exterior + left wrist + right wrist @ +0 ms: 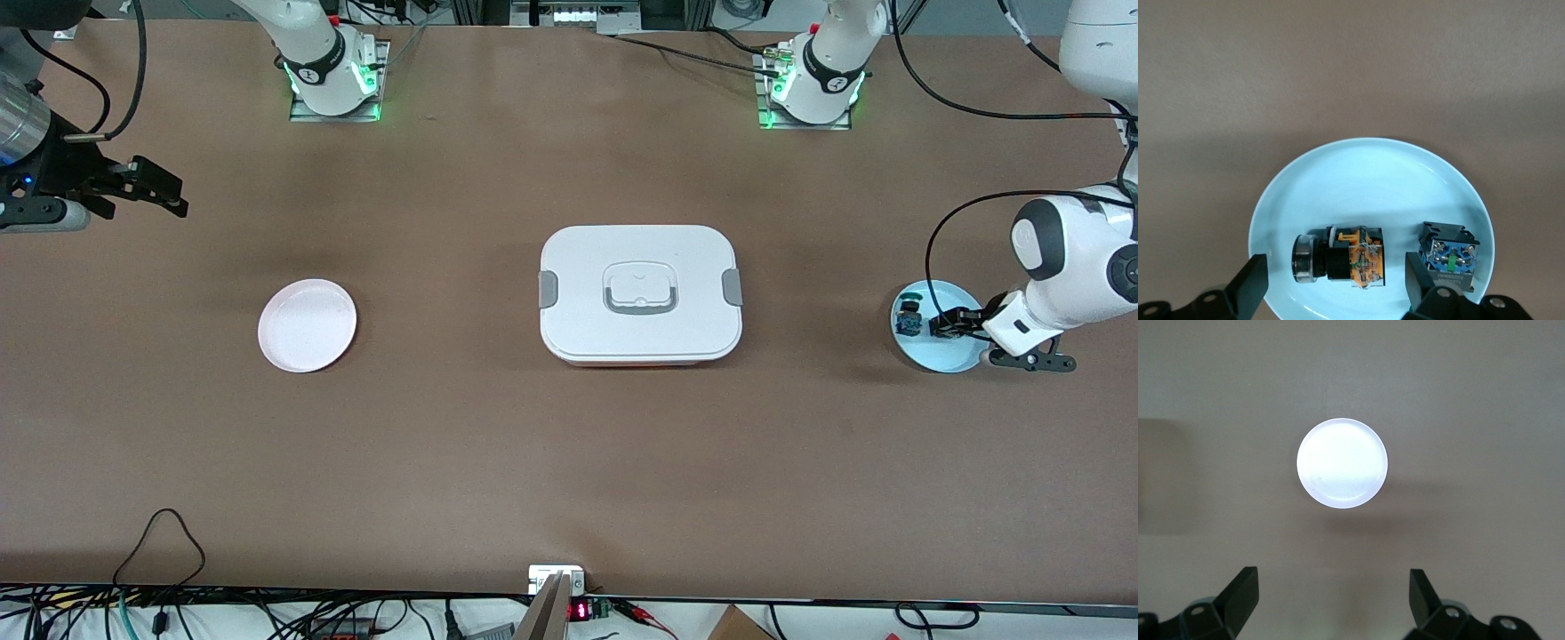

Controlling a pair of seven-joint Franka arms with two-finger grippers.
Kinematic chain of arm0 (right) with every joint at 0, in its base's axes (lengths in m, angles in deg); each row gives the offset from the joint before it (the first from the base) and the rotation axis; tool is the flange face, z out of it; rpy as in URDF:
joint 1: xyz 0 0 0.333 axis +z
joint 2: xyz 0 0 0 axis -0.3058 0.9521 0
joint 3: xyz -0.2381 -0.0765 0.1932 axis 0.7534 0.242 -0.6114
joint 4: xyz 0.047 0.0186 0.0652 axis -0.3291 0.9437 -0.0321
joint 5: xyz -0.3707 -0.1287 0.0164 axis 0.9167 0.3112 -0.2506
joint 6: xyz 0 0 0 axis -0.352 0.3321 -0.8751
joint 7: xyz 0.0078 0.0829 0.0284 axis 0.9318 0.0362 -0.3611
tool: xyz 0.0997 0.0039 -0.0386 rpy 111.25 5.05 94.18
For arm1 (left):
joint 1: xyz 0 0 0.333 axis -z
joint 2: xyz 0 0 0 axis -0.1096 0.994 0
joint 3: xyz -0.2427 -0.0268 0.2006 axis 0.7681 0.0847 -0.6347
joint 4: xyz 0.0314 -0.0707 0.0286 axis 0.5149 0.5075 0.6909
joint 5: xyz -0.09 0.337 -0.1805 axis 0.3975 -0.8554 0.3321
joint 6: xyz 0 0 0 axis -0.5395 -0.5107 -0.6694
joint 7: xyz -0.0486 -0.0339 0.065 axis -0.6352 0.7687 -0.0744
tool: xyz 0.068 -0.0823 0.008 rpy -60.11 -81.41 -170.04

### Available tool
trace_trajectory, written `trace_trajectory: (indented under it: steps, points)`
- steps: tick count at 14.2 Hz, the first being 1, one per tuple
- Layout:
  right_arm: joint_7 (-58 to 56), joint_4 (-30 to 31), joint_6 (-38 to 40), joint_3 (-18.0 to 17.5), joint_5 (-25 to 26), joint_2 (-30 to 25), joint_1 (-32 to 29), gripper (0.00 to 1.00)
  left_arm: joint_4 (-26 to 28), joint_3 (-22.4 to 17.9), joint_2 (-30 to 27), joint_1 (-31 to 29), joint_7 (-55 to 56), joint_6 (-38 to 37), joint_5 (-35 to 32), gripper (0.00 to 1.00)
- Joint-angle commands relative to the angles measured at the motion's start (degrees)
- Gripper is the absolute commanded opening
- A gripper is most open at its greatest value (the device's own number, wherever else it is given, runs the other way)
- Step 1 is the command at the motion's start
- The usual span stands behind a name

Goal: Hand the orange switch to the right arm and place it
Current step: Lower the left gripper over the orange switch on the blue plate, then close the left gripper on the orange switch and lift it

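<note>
Two pincers gape: the left pincer [1335, 283] straddles the orange switch [1338, 257] on the blue plate [1358, 173], seemingly untouched; the right pincer [160, 191] waits aloft.

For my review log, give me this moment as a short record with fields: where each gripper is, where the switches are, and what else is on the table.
left gripper: open, low over the light blue round plate, fingers either side of the orange switch, not yet clamped
orange switch: lying on its side on that plate
blue-green switch: same plate, beside the orange one
right gripper: open, waiting above the table at the right arm's end
pink round plate: nothing on it
white lidded box: mid-table, closed
</note>
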Motion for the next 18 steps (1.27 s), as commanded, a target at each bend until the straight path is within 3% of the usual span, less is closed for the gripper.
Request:
trace_trajectory:
  steps: [1,16,17,18]
  points:
    - [-0.43,-1.20,0.69,-0.22,0.14,0.55,-0.63,1.00,1.20,0.63,0.46,-0.95,-1.01,1.23,-0.45,0.91]
    - [-0.34,-1.20,0.78,-0.30,0.14,0.55,-0.63,1.00,1.12,0.63,3.89,-2.71,-1.89,3.69,-0.45,0.91]
    - [-0.43,-1.20,0.70,-0.30,0.14,0.55,-0.63,1.00,1.12,0.63,3.90,-2.71,-1.89,3.69,-0.45,0.89]
    - [-0.43,-1.20,0.69,-0.22,0.14,0.55,-0.63,1.00,1.12,0.63,3.90,-2.71,-1.89,3.69,-0.45,0.81]
